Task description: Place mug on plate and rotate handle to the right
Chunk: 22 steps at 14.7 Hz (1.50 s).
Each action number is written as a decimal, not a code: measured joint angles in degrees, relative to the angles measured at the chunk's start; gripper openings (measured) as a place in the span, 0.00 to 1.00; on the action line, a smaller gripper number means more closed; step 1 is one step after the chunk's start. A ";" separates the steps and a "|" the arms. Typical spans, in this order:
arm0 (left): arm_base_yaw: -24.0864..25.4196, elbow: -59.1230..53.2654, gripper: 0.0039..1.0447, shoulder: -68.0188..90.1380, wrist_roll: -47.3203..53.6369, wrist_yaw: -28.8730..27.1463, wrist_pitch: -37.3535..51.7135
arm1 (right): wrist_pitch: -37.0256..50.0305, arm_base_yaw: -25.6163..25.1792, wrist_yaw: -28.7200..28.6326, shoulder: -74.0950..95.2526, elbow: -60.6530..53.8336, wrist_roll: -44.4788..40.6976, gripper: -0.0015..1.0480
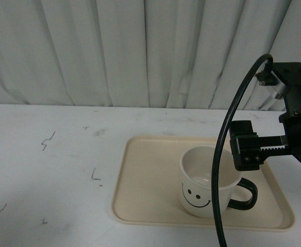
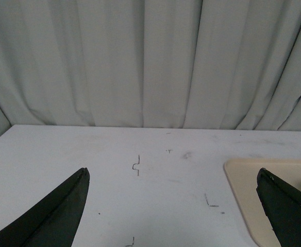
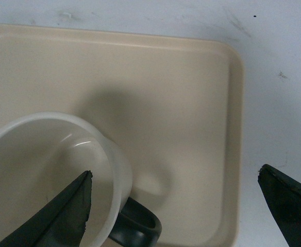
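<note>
The cream mug (image 1: 204, 180) with a black smiley face stands upright on the beige plate (image 1: 150, 180), in its right half. Its dark handle (image 1: 245, 195) points to the right. My right gripper (image 1: 251, 145) hovers open just above the mug's right rim and handle, holding nothing. In the right wrist view the mug (image 3: 42, 170) and its handle (image 3: 137, 226) lie below my open right gripper (image 3: 173, 177), with the plate (image 3: 191, 103) underneath. My left gripper (image 2: 172, 175) is open over bare table, with a corner of the plate (image 2: 246, 180) beside one finger.
The white table (image 1: 52, 170) carries small dark pen marks. A pleated white curtain (image 1: 140, 51) hangs behind it. A black cable (image 1: 222, 170) from the right arm crosses in front of the mug.
</note>
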 joint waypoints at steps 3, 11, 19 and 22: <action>0.00 0.00 0.94 0.00 0.00 0.00 0.00 | 0.76 0.02 -0.20 2.16 0.02 1.70 0.94; 0.00 0.00 0.94 0.00 0.02 0.00 0.00 | 2.49 2.25 1.27 10.25 3.89 4.13 0.41; 0.00 0.00 0.94 0.00 0.02 0.00 0.00 | -1.62 -0.87 -4.85 7.17 4.48 -4.85 0.04; 0.00 0.00 0.94 0.00 0.02 0.00 0.00 | -5.27 -2.49 -9.77 5.38 5.90 -13.40 0.04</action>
